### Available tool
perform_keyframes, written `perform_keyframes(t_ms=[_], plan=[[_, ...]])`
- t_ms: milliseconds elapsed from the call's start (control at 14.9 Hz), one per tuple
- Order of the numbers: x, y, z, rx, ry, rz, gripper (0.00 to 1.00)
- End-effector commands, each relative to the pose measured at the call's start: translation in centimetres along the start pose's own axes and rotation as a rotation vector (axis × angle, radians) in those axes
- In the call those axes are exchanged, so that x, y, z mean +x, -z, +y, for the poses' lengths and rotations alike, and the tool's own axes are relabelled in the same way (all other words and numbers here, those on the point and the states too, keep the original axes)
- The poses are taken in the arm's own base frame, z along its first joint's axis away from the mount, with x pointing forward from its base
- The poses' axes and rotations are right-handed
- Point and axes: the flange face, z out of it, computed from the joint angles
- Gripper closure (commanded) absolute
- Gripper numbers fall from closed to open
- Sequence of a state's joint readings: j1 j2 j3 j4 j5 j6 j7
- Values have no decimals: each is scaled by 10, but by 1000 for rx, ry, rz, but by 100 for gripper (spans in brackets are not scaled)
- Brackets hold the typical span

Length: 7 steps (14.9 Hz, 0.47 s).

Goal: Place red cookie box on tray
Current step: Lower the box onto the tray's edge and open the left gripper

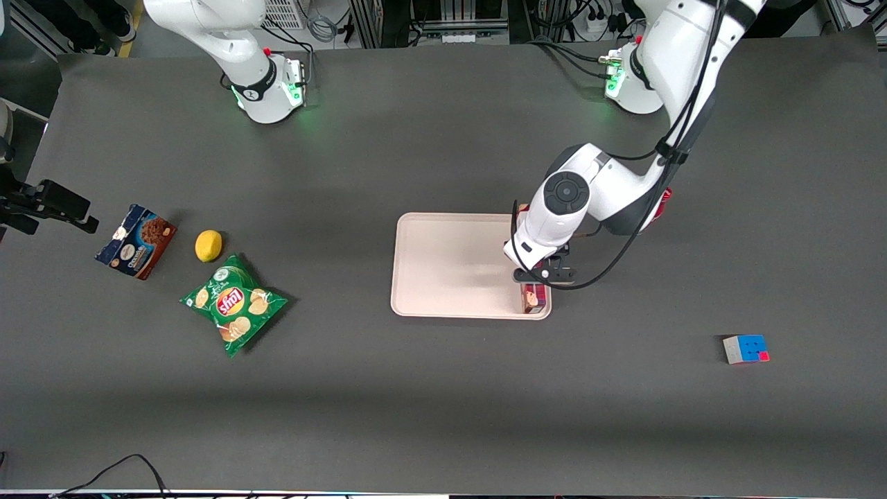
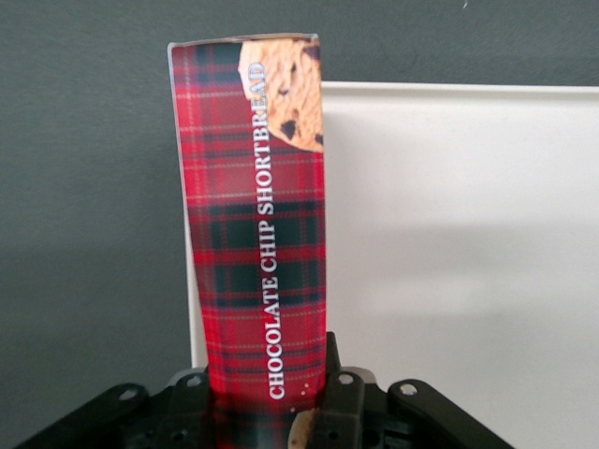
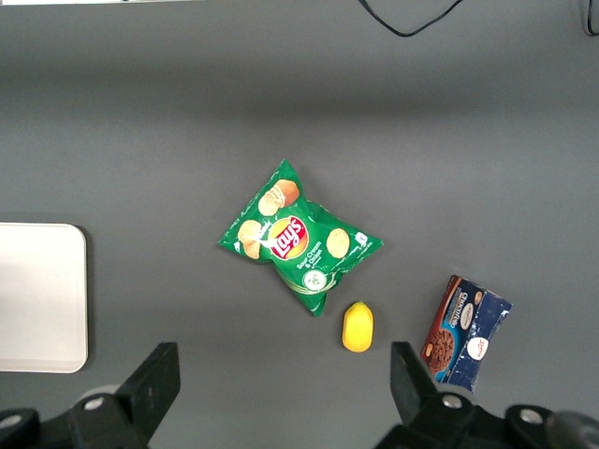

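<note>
Dark desk (image 1: 443, 388), tray (image 1: 443, 267) mid-way: placing step, hand (image 1: 544, 276) clenched on box (image 2: 257, 224) along tray's rim at working arm's end, partly overhanging it; next, probably shifting inward, lowering flat, then letting go.

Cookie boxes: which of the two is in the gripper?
The red plaid cookie box, held by the gripper over the tray edge. The blue-and-brown box lies untouched toward the parked arm's end, beside the lemon.

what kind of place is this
Likely a robotics lab: the tool of a table-mounted arm holds the red cookie box over the tray, on a dark mat-covered table, with cable racks farther off.
</note>
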<state>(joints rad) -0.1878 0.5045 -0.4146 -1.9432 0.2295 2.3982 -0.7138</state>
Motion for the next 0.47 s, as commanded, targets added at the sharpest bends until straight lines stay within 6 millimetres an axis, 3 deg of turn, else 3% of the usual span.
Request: perform_keyframes(t_ms=[0, 268, 335, 402], plan=[[0, -9, 3, 11, 9, 24, 83], [1, -15, 1, 19, 5, 20, 79], [1, -14, 2, 18, 4, 21, 63], [1, -14, 2, 19, 3, 22, 36]])
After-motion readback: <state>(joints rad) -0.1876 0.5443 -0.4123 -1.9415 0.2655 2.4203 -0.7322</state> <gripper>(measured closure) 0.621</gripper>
